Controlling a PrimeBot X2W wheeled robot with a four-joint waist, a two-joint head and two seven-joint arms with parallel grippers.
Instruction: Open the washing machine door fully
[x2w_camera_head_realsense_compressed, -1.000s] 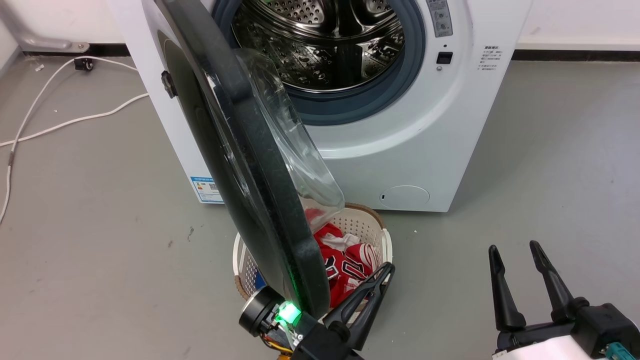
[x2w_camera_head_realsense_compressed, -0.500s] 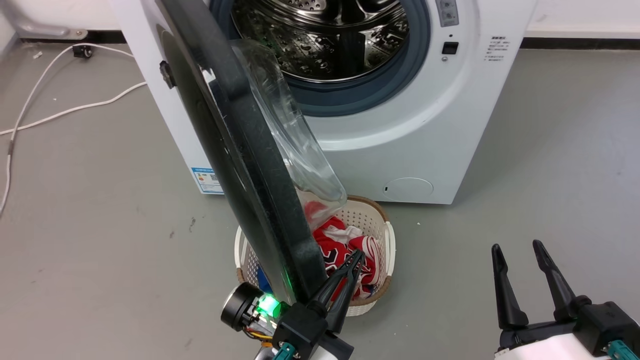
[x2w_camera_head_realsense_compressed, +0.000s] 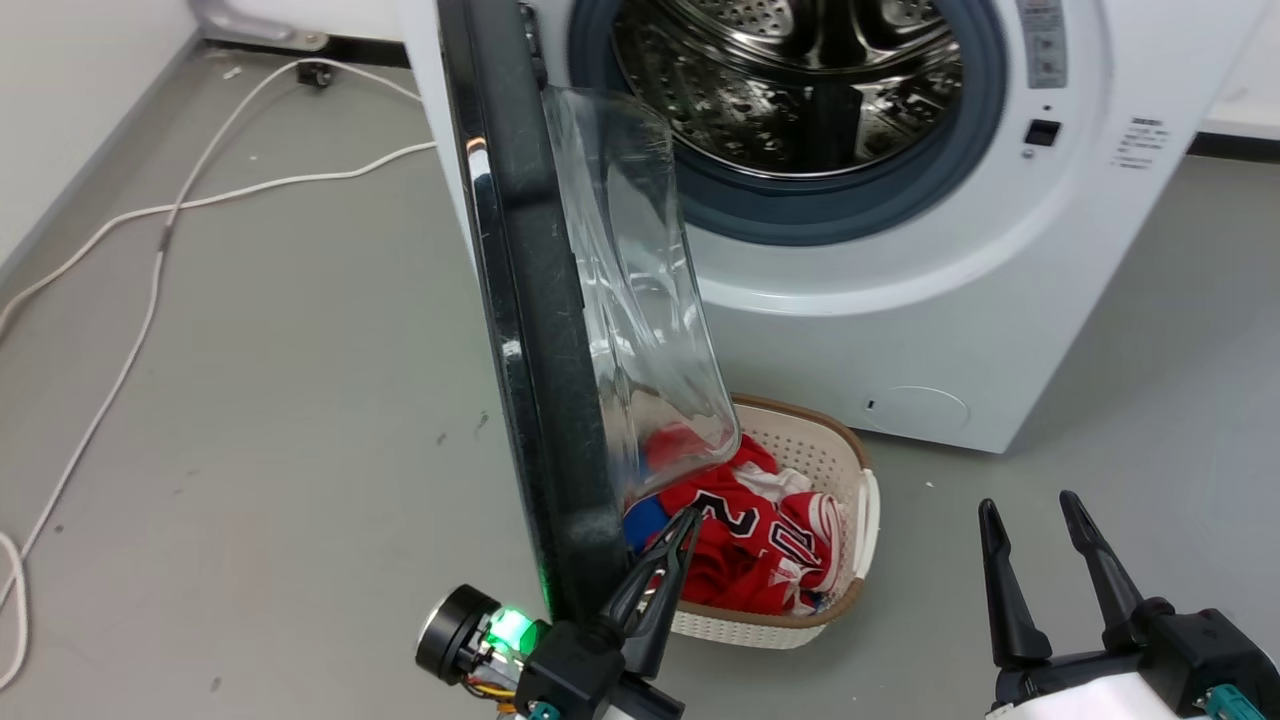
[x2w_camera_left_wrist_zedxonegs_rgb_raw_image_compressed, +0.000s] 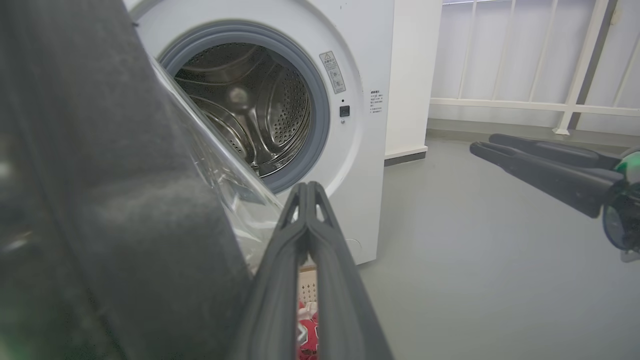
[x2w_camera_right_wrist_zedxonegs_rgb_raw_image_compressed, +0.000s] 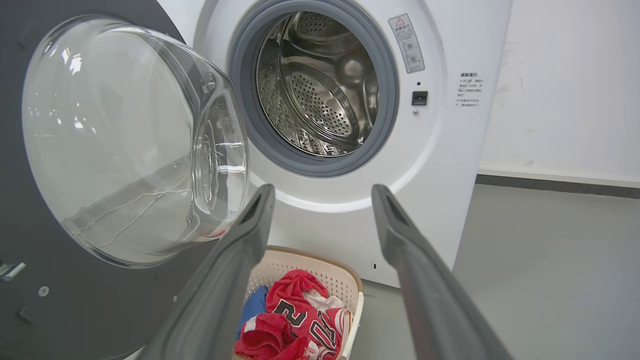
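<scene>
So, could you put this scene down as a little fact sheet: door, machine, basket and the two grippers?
Door: large round glossy black washing machine door with clear glass bowl, swung well out from the opening
Machine: white front-loading washing machine, steel drum looks empty
Basket: white woven-look laundry basket on grey floor, red jersey inside
Left gripper: shut, beside door's lower inner rim
Right gripper: open, holding nothing

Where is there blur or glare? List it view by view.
Left wrist view: the washing machine door looms close and out of focus, and the left gripper is soft. Right wrist view: bright reflections on the glass bowl. Head view: the steel drum glints; a green light tints the door's edge.
</scene>
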